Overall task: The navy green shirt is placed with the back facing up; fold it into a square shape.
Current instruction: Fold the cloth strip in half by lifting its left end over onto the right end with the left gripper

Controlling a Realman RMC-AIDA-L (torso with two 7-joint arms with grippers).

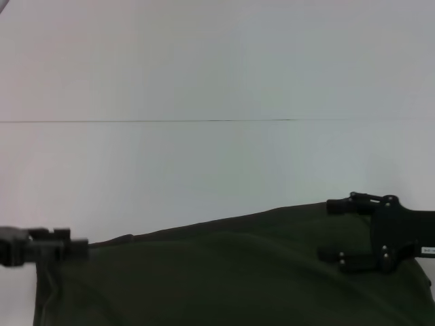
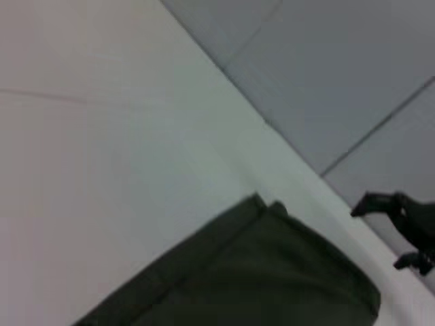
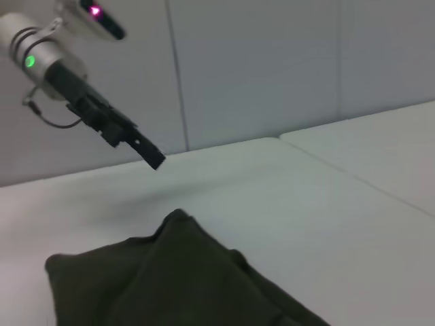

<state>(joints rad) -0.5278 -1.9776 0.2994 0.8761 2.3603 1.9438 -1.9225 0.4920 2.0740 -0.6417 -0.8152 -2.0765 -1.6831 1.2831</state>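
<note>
Shirt [image 1: 238, 278] edge between spread right end effector [image 1: 332, 231] and bare table [image 1: 204, 170]

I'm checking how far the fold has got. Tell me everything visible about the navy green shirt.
The navy green shirt is plain dark olive cloth with no lettering showing. It lies on the white table at the near edge of the head view, with its far edge running slanted and a folded layer on top. A hemmed corner shows in the left wrist view. The left pincer is at its left edge and the open right pincer is over its right side; contact with either is unclear.
</note>
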